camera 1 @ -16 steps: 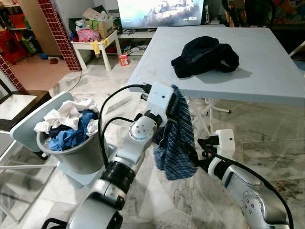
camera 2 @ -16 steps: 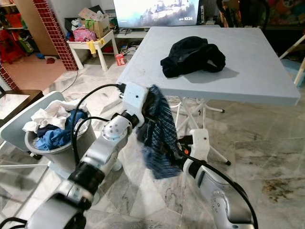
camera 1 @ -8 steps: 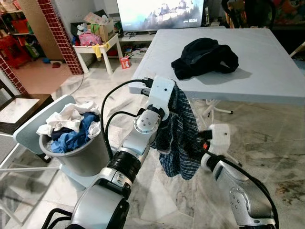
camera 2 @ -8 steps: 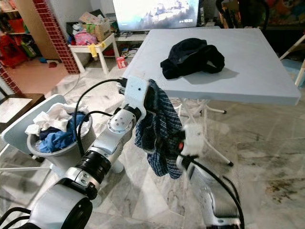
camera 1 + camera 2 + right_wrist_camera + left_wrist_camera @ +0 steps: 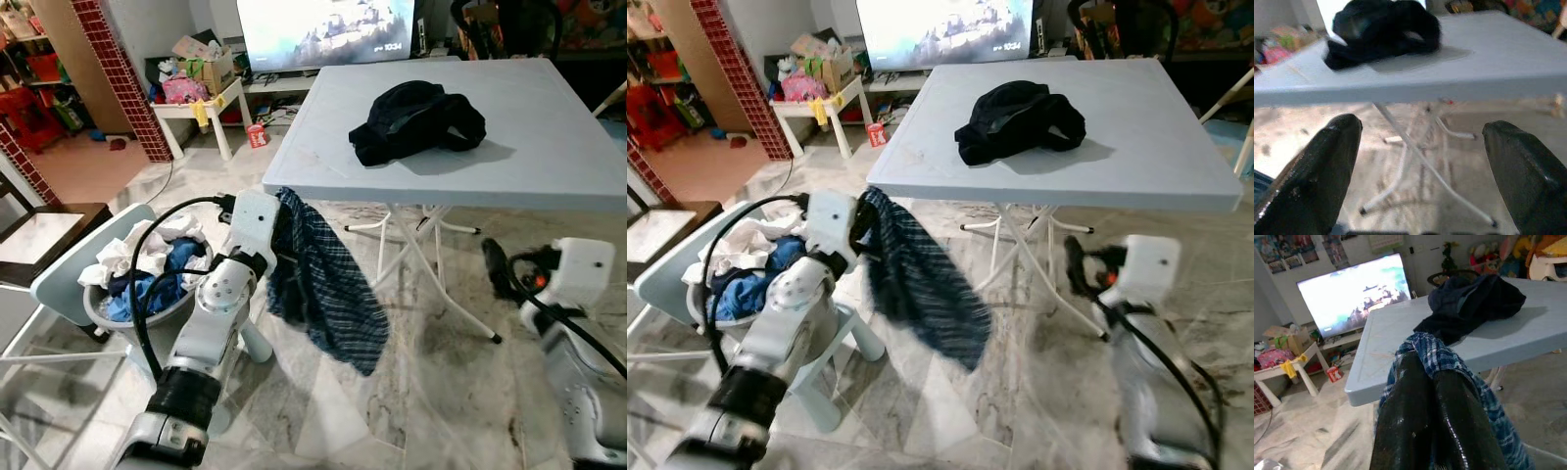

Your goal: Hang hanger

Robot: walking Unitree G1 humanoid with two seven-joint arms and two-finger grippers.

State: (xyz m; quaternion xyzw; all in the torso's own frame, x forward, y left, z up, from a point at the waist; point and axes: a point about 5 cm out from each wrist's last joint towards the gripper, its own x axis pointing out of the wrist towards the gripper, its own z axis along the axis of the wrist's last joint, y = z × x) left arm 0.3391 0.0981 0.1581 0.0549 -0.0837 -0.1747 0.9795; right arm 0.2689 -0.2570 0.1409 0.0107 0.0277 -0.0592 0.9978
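Below the near corner of the pale blue table [image 5: 549, 147], the left gripper [image 5: 1432, 377] pinches a blue plaid cloth [image 5: 318, 284], which hangs from its fingers. The right gripper [image 5: 1420, 171], fingers spread wide, holds nothing beside the table legs. A black garment [image 5: 416, 116] lies on the tabletop.

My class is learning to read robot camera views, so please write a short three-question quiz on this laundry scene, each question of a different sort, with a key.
1. True or false: the left gripper is shut on the checked cloth.
2. What lies on the table? A) black garment B) towel C) hanger
3. Fill in: the right gripper has its fingers ____.

Key: 1 true. 2 A, the black garment. 3 open.
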